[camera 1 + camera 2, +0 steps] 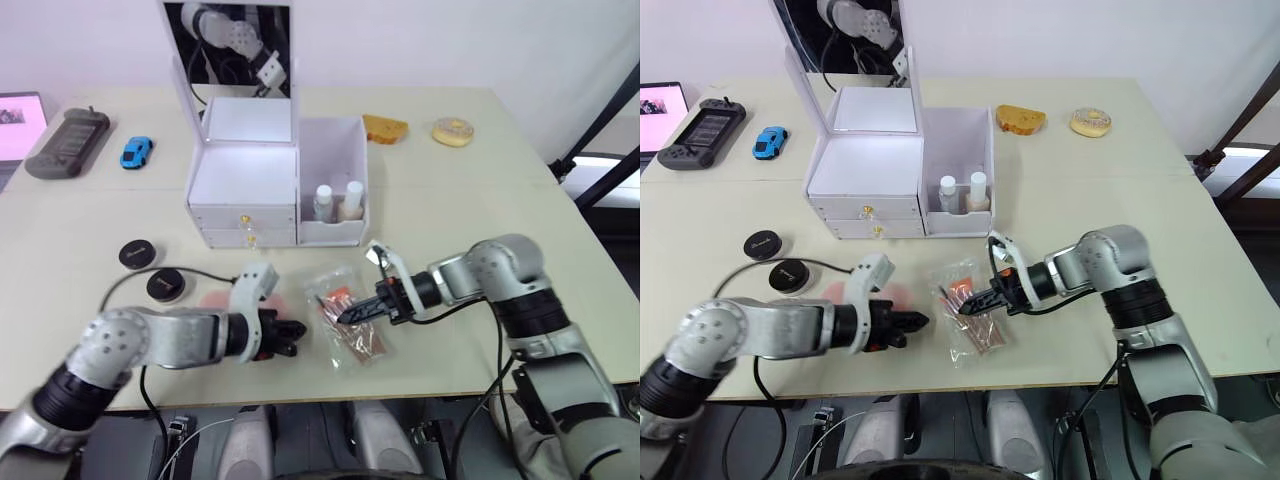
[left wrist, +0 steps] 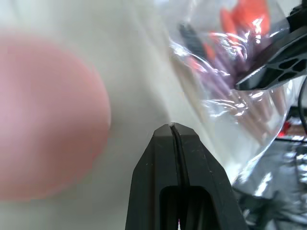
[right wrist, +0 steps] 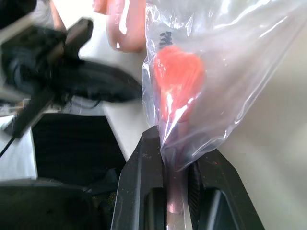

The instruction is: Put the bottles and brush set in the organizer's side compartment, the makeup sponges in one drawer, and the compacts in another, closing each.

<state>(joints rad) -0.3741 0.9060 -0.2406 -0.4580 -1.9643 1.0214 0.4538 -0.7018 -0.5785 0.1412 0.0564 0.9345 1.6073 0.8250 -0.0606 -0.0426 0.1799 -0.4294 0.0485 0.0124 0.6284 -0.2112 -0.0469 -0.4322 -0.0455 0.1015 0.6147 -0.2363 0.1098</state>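
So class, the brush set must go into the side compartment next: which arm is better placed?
Right. The right gripper is shut on the brush set and nearer the side compartment; the left gripper is shut, empty, beside a makeup sponge.

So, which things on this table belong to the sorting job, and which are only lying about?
For the job:
- organizer
- two bottles, standing in its side compartment
- brush set, gripped by the right claw
- two pink makeup sponges
- two black compacts

Just lying about:
- blue toy car
- game controller
- doughnut
- toast
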